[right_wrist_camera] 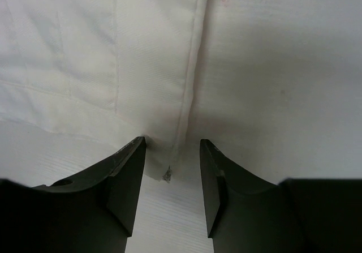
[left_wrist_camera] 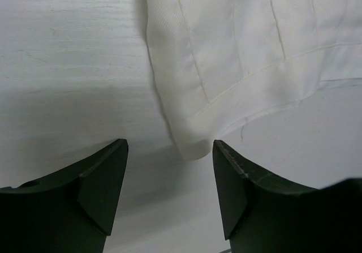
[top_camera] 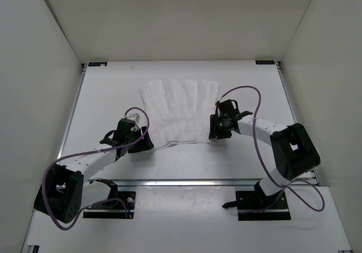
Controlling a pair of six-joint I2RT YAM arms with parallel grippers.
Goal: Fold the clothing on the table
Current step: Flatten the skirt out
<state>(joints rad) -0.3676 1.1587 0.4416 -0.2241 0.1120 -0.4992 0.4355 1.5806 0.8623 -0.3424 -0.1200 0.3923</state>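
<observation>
Two clothing [top_camera: 180, 108] corners, each between spread jaws (left tool [left_wrist_camera: 169, 143], right tool [right_wrist_camera: 173, 140]).

Top view bright, even, diffuse light from overhead; no glare; white walls [top_camera: 39, 66], table [top_camera: 107, 94] & clothing [top_camera: 178, 108] nearly merge, low contrast, creases faint; only small soft shadows beside arms [top_camera: 93, 161]. Wrist views dimmer, greyer; fingers [left_wrist_camera: 96, 191] near-black, underexposed, edges a bit soft; broad soft shadow across table in left wrist view, darker twd bottom; cloth weave & seams fairly sharp in both, brightest at top.
</observation>
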